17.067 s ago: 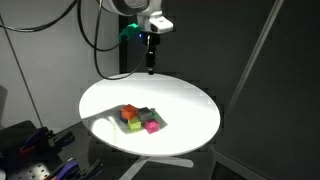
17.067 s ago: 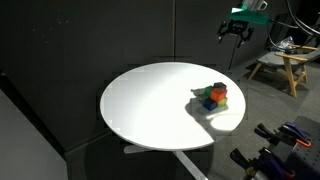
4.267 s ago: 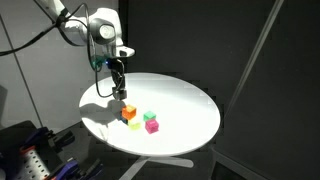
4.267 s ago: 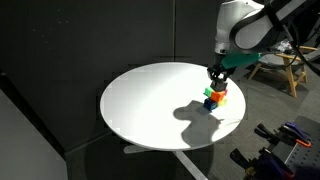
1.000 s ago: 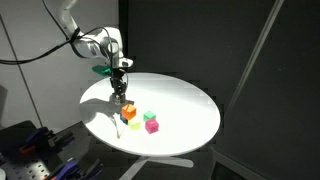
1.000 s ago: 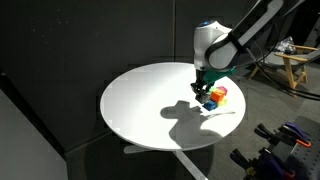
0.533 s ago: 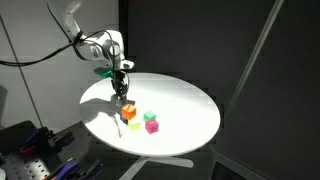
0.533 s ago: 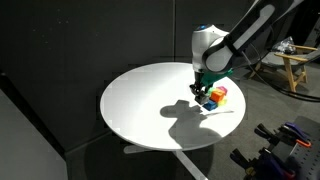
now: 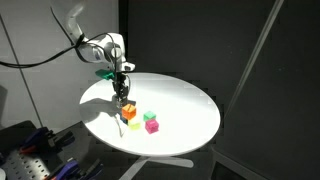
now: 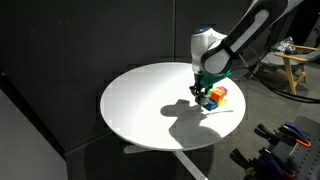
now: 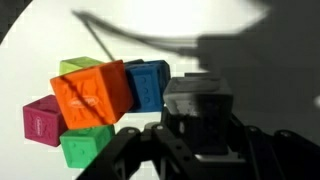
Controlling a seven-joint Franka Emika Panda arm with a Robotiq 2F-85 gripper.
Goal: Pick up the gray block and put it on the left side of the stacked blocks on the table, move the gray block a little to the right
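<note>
The gripper (image 9: 121,98) has its fingers clamped on the gray block (image 11: 200,105), low over the table (image 10: 140,110). The block is just beside the coloured blocks (image 11: 95,100), partway between the table's middle and edge.

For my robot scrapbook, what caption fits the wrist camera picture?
The gripper holds the gray block just beside the stacked blocks on the white table.

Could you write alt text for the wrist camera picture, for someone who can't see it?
A dark robot pincer, seen from just above, is closed on a gray block beside a cluster of bright cubes in orange, blue, green and magenta. All sit over a white table crossed by dark shadows.
</note>
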